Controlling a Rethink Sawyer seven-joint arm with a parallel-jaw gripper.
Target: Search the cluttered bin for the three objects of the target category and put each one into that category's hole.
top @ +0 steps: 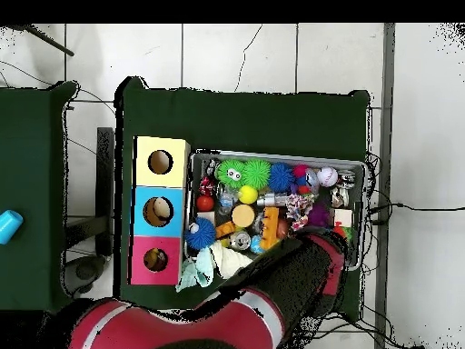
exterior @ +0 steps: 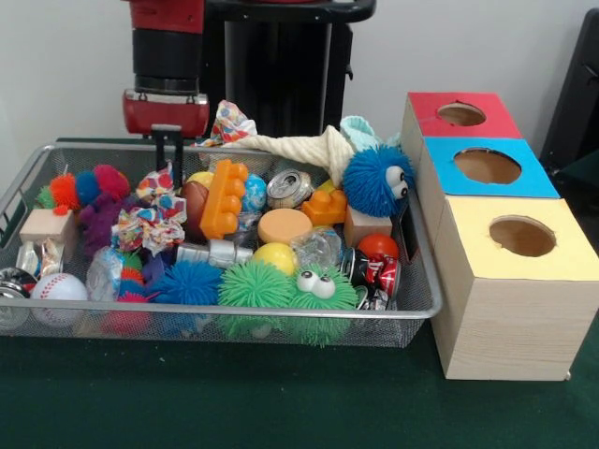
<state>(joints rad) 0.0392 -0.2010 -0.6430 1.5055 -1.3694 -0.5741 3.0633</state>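
Sawyer's black gripper (exterior: 169, 150) hangs over the back left part of the silver wire-mesh bin (exterior: 416, 309) in the front view, its thin fingers pointing down just above the clutter; whether they are apart or together, or have hold of anything, I cannot tell. At their tips is a patterned fabric bow, and below and just beside the gripper lies a purple fuzzy toy (exterior: 98, 224). Further along sit an orange plastic building block (exterior: 223, 198), a crushed silver drink can (exterior: 288, 187), a blue fuzzy ball with googly eyes (exterior: 377, 180), and a green fuzzy ball with googly eyes (exterior: 316, 290) at the front. A white baseball (exterior: 58, 286) rests in the front left corner. Beside the bin stands a wooden sorting box (exterior: 505, 318) with three holes under red (exterior: 460, 114), blue (exterior: 487, 166) and yellow (exterior: 521, 236) tops.

From overhead, the red and black arm (top: 272, 300) reaches across the bin's (top: 363, 165) lower edge and hides the gripper and the items under it. The sorting box (top: 162, 211) lies against the bin's opposite side, well apart from where the arm ends.

The target category is not evident, so candidates could be anywhere in the pile. The risk, as I judge it, is that tightly packed items snag: lifting the bow here could catch its loose fabric or drag neighbours.
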